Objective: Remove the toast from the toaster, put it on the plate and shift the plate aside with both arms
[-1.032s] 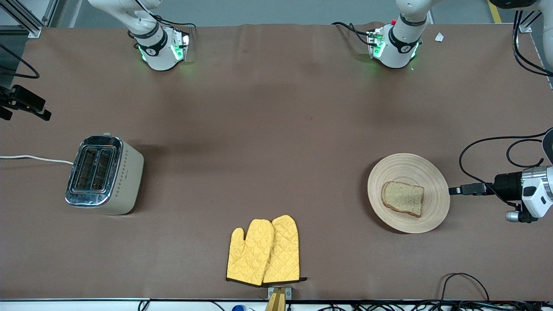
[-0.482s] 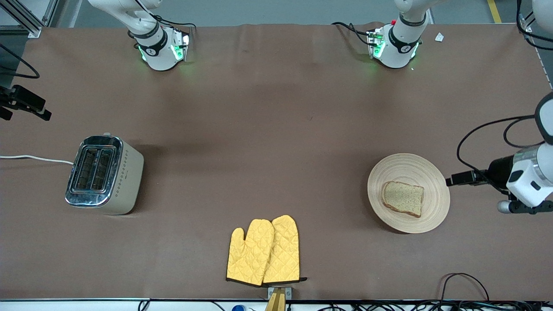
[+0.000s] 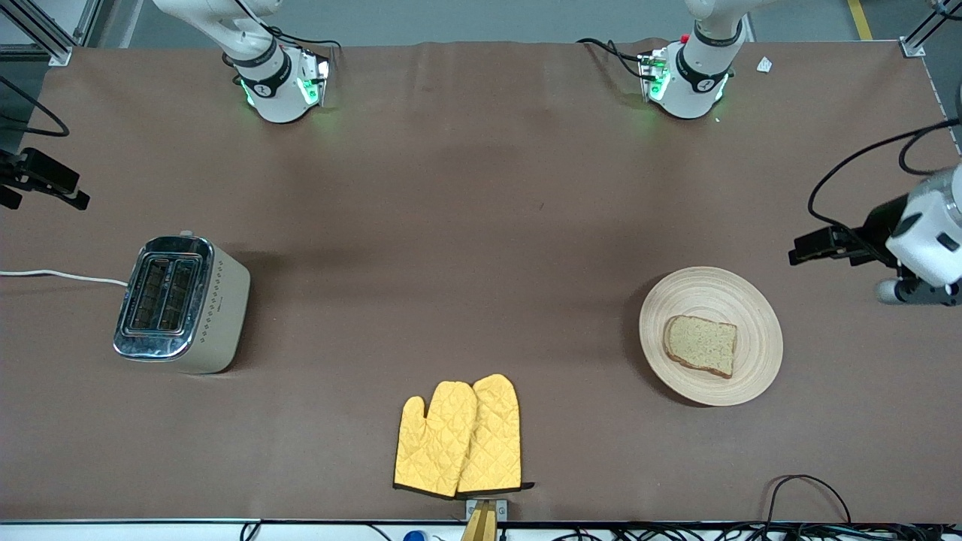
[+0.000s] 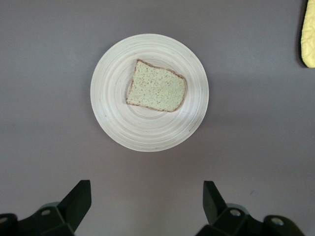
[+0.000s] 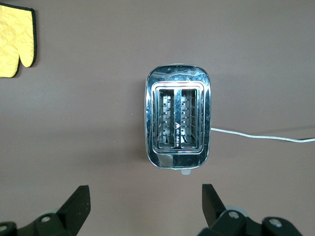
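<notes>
From the front we see the plate (image 3: pixel 711 336) toward the left arm's end, holding the toast (image 3: pixel 700 345), speckled tan with darker crust. The toaster (image 3: pixel 180 303) has both slots bare.

In the left wrist view, the left gripper (image 4: pixel 145 206) hangs spread wide, holding nothing.

In the right wrist view, the right gripper (image 5: pixel 144 209) gapes wide over the table by the toaster.

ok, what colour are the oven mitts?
Yellow quilted oven mitts with a dark trim along the cuff edge; clearest in the front view.
</notes>
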Controlling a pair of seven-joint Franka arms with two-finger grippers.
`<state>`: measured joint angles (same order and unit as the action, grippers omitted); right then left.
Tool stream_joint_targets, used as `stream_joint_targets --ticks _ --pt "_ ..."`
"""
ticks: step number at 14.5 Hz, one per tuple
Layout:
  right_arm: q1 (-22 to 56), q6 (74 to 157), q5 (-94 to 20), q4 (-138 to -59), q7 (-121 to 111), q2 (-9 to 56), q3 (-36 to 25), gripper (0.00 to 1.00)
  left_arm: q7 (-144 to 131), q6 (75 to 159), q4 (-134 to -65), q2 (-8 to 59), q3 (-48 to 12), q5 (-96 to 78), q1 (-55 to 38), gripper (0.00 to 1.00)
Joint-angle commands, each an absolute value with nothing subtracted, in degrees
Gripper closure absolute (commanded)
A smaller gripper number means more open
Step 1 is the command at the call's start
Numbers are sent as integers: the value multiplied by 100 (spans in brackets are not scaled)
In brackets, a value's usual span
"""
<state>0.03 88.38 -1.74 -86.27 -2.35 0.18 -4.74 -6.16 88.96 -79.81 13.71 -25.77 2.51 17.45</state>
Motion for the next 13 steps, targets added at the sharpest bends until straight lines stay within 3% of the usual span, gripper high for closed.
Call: stream_joint_targets --ticks 1,4,9,13 --pt "-44 8868 -123 -8824 -167 -176 -413 0 -537 8886 -8427 740 -1928 344 1215 0" --pt "-35 8868 -123 -8824 -167 -176 -413 0 -606 8886 -8604 371 -1355 264 599 0" --pt "-44 8868 -123 -8824 -167 -176 -413 0 -650 8886 -9376 -412 -1116 229 361 0" --pt "-44 8868 -123 -8824 -167 -176 -413 0 -729 8781 -9335 -448 -1072 9 369 0"
